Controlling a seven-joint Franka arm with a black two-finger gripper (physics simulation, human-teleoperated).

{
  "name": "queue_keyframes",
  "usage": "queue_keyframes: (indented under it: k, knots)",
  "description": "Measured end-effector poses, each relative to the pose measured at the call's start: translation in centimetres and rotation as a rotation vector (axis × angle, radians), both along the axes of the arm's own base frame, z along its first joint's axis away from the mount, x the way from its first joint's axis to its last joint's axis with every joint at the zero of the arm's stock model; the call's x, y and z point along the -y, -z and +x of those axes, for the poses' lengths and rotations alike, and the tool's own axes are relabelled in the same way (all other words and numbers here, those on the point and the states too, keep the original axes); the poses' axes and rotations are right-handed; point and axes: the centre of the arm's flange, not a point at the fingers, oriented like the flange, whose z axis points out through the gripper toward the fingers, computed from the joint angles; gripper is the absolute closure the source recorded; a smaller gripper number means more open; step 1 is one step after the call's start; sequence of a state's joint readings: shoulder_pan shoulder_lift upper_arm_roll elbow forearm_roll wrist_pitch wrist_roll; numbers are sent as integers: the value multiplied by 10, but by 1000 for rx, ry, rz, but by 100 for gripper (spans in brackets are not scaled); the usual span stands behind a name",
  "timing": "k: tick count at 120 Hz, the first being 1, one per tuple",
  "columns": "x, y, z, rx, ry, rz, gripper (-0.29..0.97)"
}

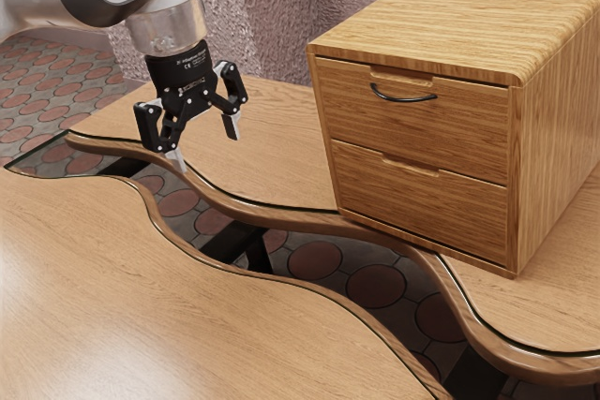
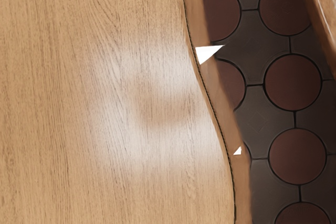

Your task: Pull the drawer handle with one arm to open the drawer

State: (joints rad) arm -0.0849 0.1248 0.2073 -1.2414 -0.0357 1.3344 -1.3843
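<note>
A wavy-edged wooden bench [image 1: 272, 152] runs above a tiled floor [image 1: 375, 283] of brown discs. My pincer [image 1: 204, 142] hangs spread and empty, fingers pointing down, near the bench's edge and well apart from the cabinet [image 1: 553, 119] at the exterior view's right. The upper drawer [image 1: 412, 133] looks shut, its thin dark handle [image 1: 403, 96] close against the face. I judge the risks thus: fingertips striking the front rather than hooking the bar, slipping off it, or a skewed pull dragging the whole cabinet.
</note>
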Motion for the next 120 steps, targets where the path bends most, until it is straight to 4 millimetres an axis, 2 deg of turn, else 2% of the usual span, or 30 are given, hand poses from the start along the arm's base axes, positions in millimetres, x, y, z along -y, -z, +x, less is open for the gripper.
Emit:
queue_keyframes:
  k: [26, 34, 41, 45, 51, 58, 72, 79, 85, 91, 99, 105, 120]
  knots:
    - [-3, 0, 0, 1, -7, -7, 0]
    - [-5, -32, -14, 61, -10, -3, 0]
    - [-2, -92, -48, 182, -2, 19, 0]
    - [1, -117, -65, 234, 3, 26, 0]
    - [5, -139, -83, 282, 9, 29, 0]
    - [17, -149, -90, 313, 28, 13, 0]
    - [52, -147, -85, 323, 100, -24, 0]
    - [59, -136, -80, 300, 119, -62, 0]
    - [51, -125, -74, 284, 106, -88, 0]
    - [32, -108, -67, 256, 69, -116, 0]
    - [5, -104, -64, 280, 11, -144, 1]
    - [-5, -100, -56, 300, -14, -153, 1]
    - [-5, -66, -4, 323, -24, -159, 5]
